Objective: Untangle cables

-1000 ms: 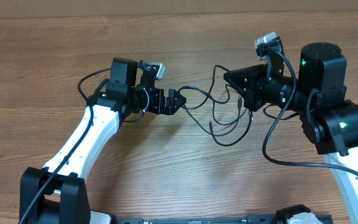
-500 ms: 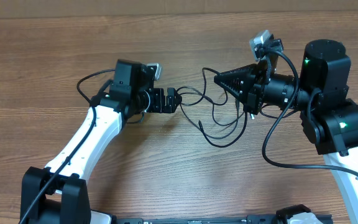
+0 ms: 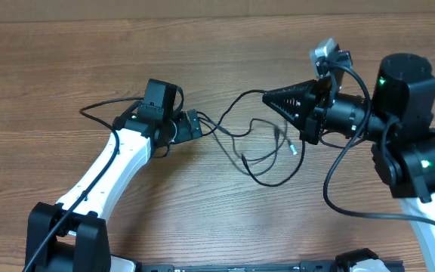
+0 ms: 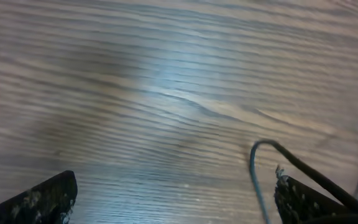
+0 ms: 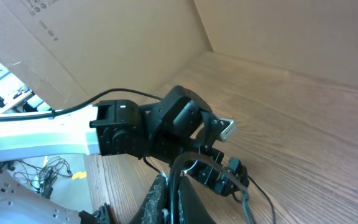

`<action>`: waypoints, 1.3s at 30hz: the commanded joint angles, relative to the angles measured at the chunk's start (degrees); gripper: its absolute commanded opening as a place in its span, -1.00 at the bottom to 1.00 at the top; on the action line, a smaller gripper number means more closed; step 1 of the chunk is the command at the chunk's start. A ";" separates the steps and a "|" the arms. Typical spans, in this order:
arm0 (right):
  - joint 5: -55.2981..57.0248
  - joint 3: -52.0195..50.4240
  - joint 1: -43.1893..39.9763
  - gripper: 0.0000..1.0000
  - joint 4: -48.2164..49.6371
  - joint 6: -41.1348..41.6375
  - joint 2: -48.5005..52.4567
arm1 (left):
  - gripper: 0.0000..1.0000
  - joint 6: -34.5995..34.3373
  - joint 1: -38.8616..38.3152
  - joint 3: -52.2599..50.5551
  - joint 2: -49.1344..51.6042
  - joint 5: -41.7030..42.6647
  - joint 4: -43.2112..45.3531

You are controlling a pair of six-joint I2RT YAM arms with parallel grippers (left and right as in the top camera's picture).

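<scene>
Several thin black cables (image 3: pixel 242 159) lie in loose, crossing loops on the wooden table (image 3: pixel 66 60) between the two arms. My right gripper (image 3: pixel 266 96) points left and is shut on one cable strand. In the right wrist view that strand (image 5: pixel 178 175) rises from the closed right gripper (image 5: pixel 173 196) and arcs toward the left arm. My left gripper (image 3: pixel 197 123) sits at the left end of the loops, open. In the left wrist view the left gripper (image 4: pixel 176 190) faces bare wood, and a cable (image 4: pixel 253 168) hangs just inside its right finger (image 4: pixel 309 202), not gripped.
A thicker black wire (image 3: pixel 100 106) loops out from the left arm's wrist on the left. A cardboard wall (image 5: pixel 135 37) stands behind the table. The left arm (image 5: pixel 135 130) fills the middle of the right wrist view.
My left gripper has drawn back to the left, away from the loops. My right gripper still points left with its strand, and the loops have spread out lower on the table.
</scene>
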 commanded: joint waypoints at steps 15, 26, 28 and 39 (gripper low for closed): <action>17.51 1.36 -7.61 -0.92 3.02 0.44 -6.27 | 0.99 -3.85 4.15 0.11 -0.44 -5.92 -1.40; 17.25 1.36 -31.08 -0.93 3.69 4.87 -6.27 | 0.99 -3.85 6.51 0.11 -0.44 -5.95 -1.36; 15.56 1.36 -34.99 -0.93 3.74 4.92 -6.12 | 1.00 -3.87 6.73 0.11 -0.44 -5.92 -1.36; 2.23 1.29 -41.24 -0.86 1.31 4.87 -1.60 | 0.99 -2.54 6.71 0.11 -0.44 -4.00 0.44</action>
